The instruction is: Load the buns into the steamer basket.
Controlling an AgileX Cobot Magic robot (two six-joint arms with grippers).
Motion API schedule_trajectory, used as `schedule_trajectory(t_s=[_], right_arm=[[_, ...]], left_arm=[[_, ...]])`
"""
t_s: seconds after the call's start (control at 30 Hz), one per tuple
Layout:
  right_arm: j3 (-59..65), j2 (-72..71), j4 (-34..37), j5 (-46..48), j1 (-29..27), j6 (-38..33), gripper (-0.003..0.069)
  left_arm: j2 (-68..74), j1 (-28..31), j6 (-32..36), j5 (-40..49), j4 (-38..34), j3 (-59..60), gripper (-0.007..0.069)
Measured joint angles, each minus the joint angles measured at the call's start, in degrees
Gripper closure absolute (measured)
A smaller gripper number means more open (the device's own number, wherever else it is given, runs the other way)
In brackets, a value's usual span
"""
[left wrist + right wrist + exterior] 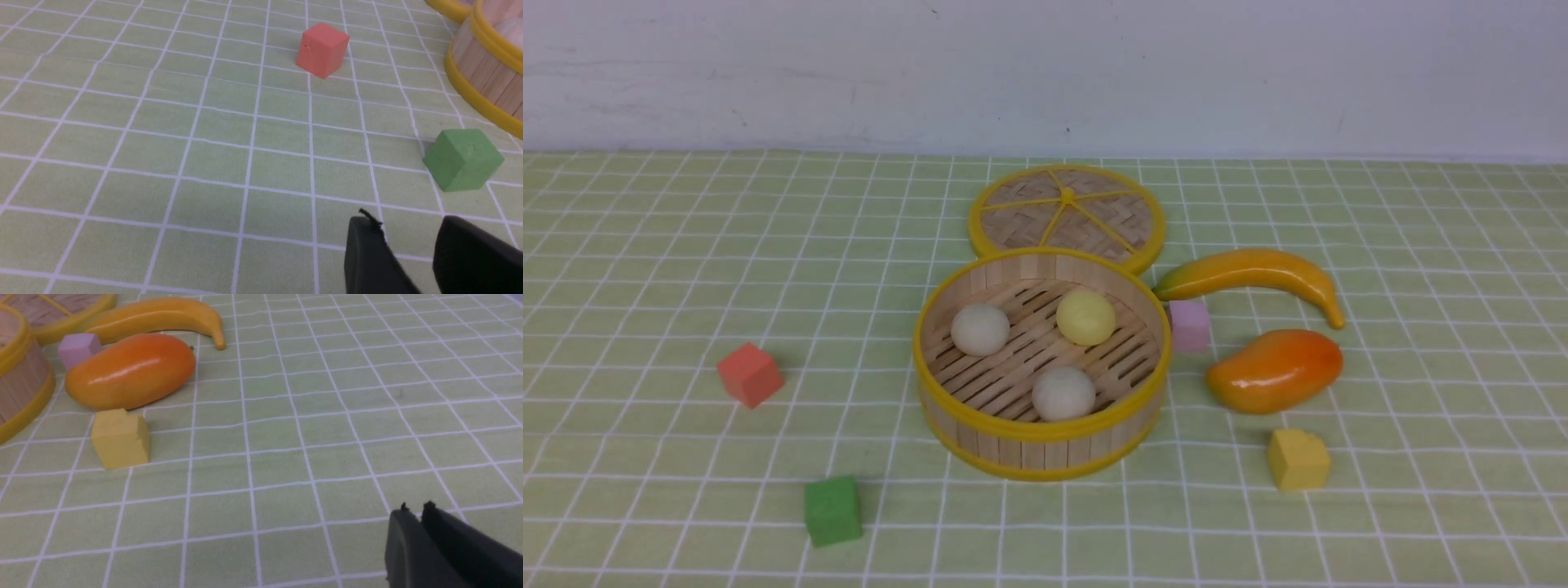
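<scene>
All three buns sit on the slatted floor of the steamer basket (1042, 363): one cream bun (980, 329), the pale yellow bun (1086, 316) and another cream bun (1063, 393). So the placing looks finished, by my judgement.

The left jaws (408, 245) stand parted and empty over the surface (163, 163), with the green cube (462, 159) just ahead of them and the basket wall beyond that. The right jaws (416, 522) are pressed together, gripping nothing (the yellow cube (120, 437) and mango (130, 370) lie well ahead of them). What remains is to keep both arms clear of the basket and avoid nudging the cubes.
</scene>
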Motion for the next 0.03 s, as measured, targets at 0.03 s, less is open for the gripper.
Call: schedule_trajectory(t_s=[0.03], right_arm=[[0.0, 0.0, 0.0, 0.0, 0.0, 0.0, 0.0606]], left_arm=[[0.0, 0.0, 0.0, 0.0, 0.0, 0.0, 0.0386]])
